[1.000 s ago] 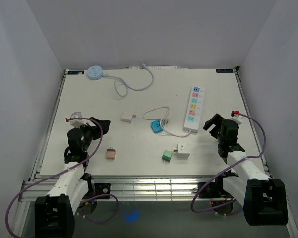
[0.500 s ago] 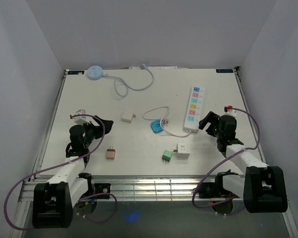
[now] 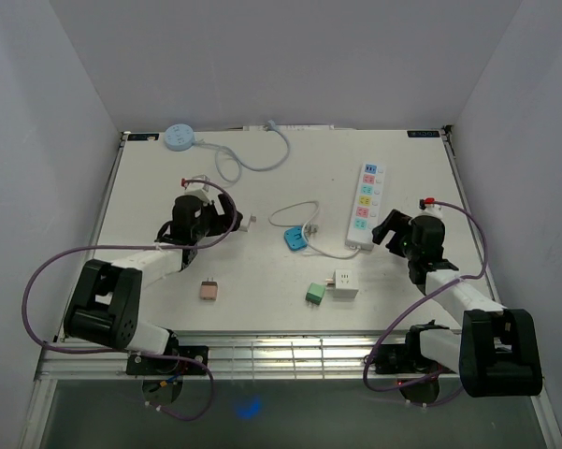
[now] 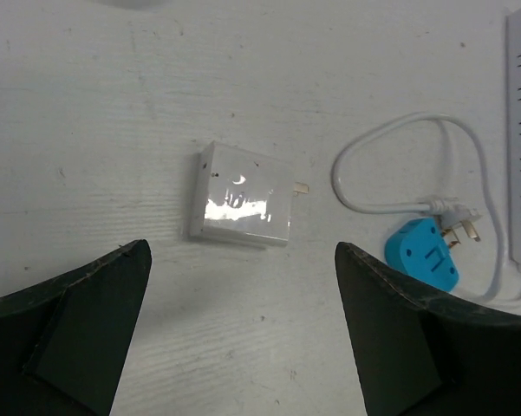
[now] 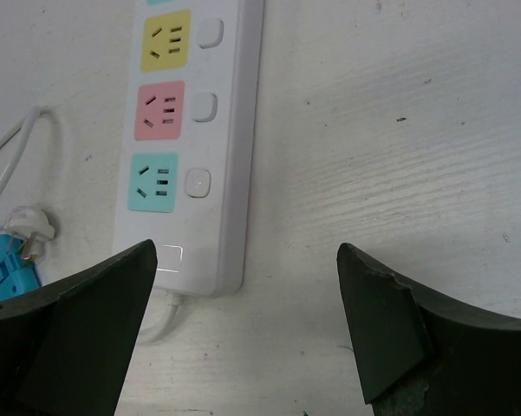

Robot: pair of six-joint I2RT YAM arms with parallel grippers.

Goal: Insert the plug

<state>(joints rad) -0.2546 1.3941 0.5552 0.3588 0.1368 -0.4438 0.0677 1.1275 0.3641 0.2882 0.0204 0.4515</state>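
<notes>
left gripper hung over plug, open; right gripper open too
plug looked light, rigid, probably slick; best pinched across its sides.

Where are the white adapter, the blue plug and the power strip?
white adapter (image 4: 243,206), left wrist view, its top face.
blue plug (image 4: 423,264), left wrist view, its body.
power strip (image 5: 232,147), right wrist view, its white casing.

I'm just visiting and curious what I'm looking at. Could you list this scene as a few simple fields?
Left gripper: open, above the white charger, holding nothing
Right gripper: open, above the near end of the power strip, holding nothing
Blue plug: lying on the table, left of the strip, not inserted
Sockets: those in view are empty
</notes>
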